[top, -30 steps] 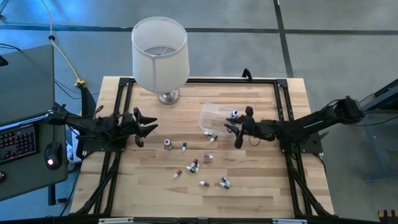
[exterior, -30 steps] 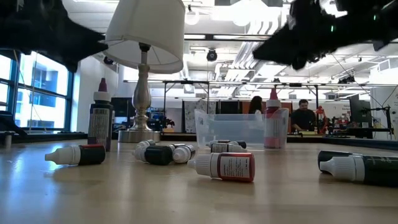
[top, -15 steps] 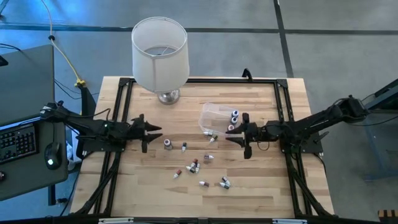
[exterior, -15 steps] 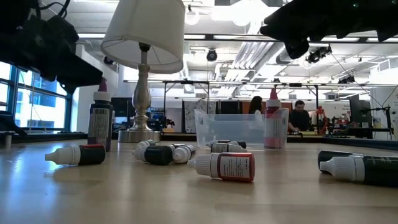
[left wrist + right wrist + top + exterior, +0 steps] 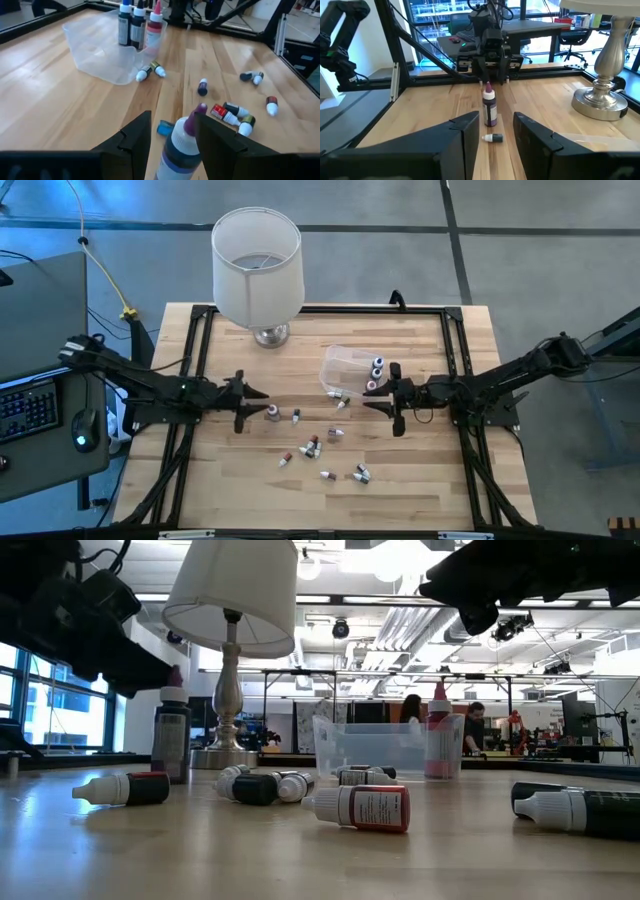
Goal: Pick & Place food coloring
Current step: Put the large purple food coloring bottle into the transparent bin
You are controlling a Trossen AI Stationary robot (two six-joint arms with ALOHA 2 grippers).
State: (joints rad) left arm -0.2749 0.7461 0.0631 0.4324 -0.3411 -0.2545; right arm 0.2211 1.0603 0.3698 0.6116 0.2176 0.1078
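Observation:
Several tiny food coloring bottles [image 5: 312, 445] with white caps lie on their sides mid-table. One dark bottle with a purple cap [image 5: 270, 411] [image 5: 181, 145] [image 5: 489, 107] stands upright on its base. My left gripper [image 5: 253, 402] [image 5: 172, 119] is open and low, with its fingertips close to that bottle's cap. My right gripper [image 5: 378, 398] [image 5: 496, 119] is open and empty, hovering just near of the clear tub [image 5: 343, 366]. Three bottles [image 5: 137, 24] stand upright inside the tub. My left gripper comes level from the table's left, and its fingertips are up by the cap of the upright bottle, which stands on the table. I cannot tell whether either finger touches it.
A lamp with a white shade [image 5: 257, 265] stands on a metal base [image 5: 270, 335] at the far edge, left of the tub. Loose bottles are scattered toward the near edge [image 5: 360, 473]. Black frame rails [image 5: 190, 360] border the table. People sit in the room behind [image 5: 487, 725].
My left gripper has moved toward the table's right and slightly nearer, closing in until its fingertips are close to the upright bottle's cap. My right gripper drew back from over the tub toward the near edge, then held still.

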